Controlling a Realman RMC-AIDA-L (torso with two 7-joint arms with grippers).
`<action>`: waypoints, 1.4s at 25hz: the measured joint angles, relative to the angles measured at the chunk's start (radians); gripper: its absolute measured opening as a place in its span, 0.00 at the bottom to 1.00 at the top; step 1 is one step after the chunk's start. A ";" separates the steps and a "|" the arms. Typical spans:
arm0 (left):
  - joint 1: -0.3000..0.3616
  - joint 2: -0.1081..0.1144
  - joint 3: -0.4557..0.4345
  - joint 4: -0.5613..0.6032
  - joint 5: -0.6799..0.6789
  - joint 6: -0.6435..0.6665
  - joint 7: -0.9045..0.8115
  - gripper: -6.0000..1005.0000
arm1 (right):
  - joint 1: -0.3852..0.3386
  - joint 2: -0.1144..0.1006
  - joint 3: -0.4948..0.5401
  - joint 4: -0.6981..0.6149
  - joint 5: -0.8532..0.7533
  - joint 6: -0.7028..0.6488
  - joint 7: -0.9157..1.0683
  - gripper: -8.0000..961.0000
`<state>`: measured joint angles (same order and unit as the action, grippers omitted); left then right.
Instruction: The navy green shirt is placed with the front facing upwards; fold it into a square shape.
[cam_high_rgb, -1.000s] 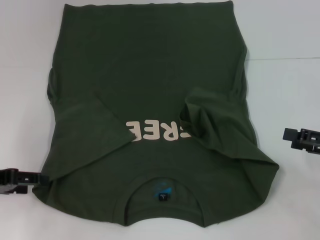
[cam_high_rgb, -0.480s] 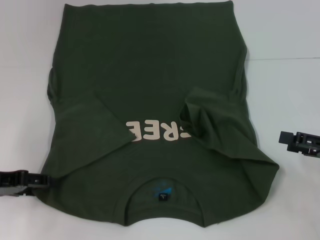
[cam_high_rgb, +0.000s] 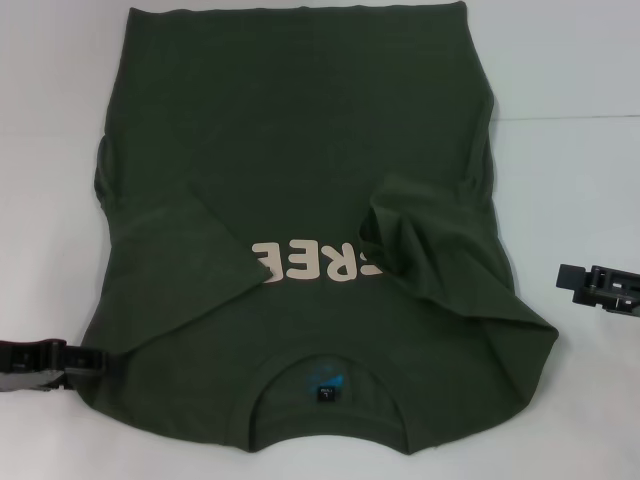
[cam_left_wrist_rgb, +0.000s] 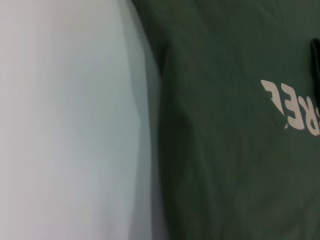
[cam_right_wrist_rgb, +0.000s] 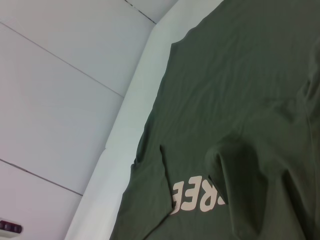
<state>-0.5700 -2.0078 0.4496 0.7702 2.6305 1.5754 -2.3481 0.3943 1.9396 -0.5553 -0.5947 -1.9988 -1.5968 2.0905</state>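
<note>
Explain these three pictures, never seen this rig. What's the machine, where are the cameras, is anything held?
It is a two-armed robot, each arm ending in a pincer. One picture looks down from a camera on its head; the other two come from cameras on its wrists.

On the white table lies the dark green shirt, front up, collar nearest the robot, both sleeves folded inward over the cream lettering.

The left pincer sits at the shirt's near left edge; it is open and does not grip the cloth. The right pincer hangs off the shirt's right side, clear of it. The wrist views show only shirt and table.
</note>
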 joint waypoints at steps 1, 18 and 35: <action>0.000 0.000 0.000 0.000 0.000 -0.005 -0.001 0.82 | 0.000 0.000 0.000 0.000 0.000 0.000 0.000 0.96; 0.002 -0.005 0.014 0.002 0.002 -0.039 -0.004 0.21 | 0.023 -0.009 0.000 0.011 -0.045 -0.008 0.020 0.96; -0.004 -0.004 0.015 0.001 -0.002 -0.029 -0.001 0.03 | 0.243 -0.065 -0.032 -0.109 -0.477 -0.069 0.454 0.92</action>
<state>-0.5737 -2.0119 0.4648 0.7715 2.6280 1.5465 -2.3486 0.6373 1.8744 -0.5878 -0.7034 -2.4756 -1.6662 2.5447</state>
